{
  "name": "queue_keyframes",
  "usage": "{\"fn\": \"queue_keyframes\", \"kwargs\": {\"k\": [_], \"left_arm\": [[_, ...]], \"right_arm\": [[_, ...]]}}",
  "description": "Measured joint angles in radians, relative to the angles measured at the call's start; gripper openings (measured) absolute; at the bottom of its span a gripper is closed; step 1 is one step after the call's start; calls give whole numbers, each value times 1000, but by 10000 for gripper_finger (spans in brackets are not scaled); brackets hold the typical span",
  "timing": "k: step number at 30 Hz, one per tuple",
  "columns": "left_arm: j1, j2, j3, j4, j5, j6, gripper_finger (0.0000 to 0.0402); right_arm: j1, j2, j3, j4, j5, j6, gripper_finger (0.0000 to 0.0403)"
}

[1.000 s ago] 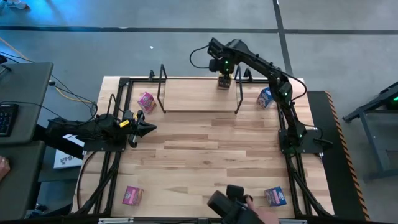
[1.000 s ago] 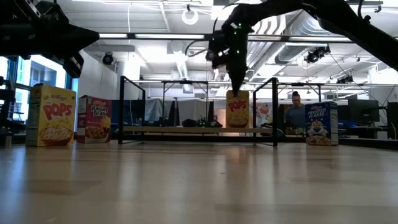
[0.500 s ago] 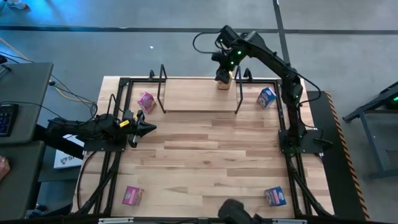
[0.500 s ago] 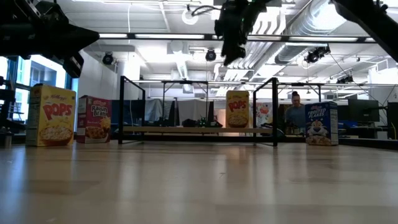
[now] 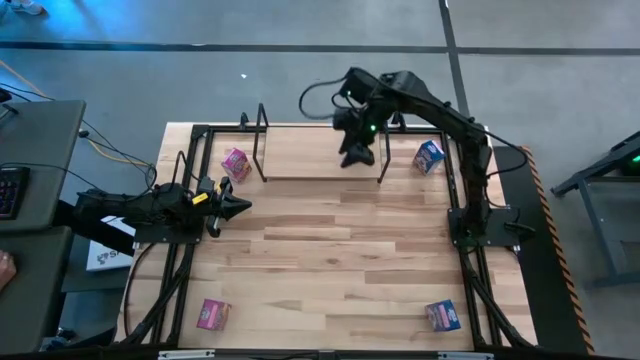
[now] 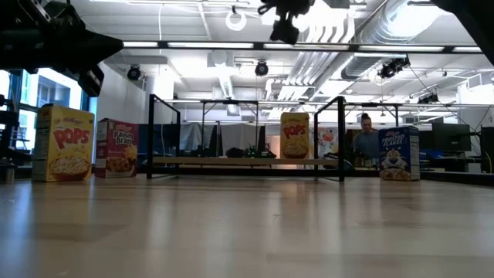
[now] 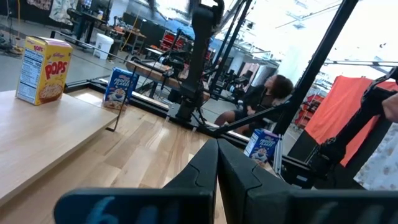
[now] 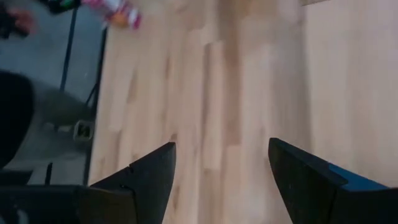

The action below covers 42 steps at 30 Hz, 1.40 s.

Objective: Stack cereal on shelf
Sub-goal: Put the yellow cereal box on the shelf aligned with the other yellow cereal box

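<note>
- Nearest you on the table, a pink cereal box lies by the front left corner and a blue cereal box by the front right corner, well apart from each other
- Your left claw waits well above the left edge of the table, its fingers pressed together to a point and holding nothing
- Farther back on the left, a second pink box stands just outside the shelf's left end frame; the low view shows a yellow Pops box beside a pink one on that side
- The shelf sits at the far edge of the table, its pale board between two black loop frames
- One yellow Pops box stands upright on the shelf board near its right end frame
- Your right claw hangs high above the right part of the shelf, fingers spread wide apart and empty
- A second blue box stands just outside the shelf's right frame
</note>
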Motion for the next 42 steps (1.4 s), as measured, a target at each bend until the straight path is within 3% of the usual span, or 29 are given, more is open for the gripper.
{"fn": "queue_keyframes", "kwargs": {"k": [23,25,28,33,36,39,42], "left_arm": [[0,0,0,1,0,0,0],[0,0,0,1,0,0,0],[0,0,0,1,0,0,0],[0,0,0,1,0,0,0],[0,0,0,1,0,-7,0],[0,0,0,17,0,-61,0],[0,0,0,80,-2,-147,0]], "right_arm": [[109,-172,-29,2,86,50,250],[113,-244,-160,87,88,60,250],[114,-428,-515,303,88,143,250],[132,-813,-1074,803,119,468,250],[178,-999,-1333,1170,209,660,250],[223,-1126,-1530,1519,338,755,250],[251,-1183,-1654,1715,461,814,250]]}}
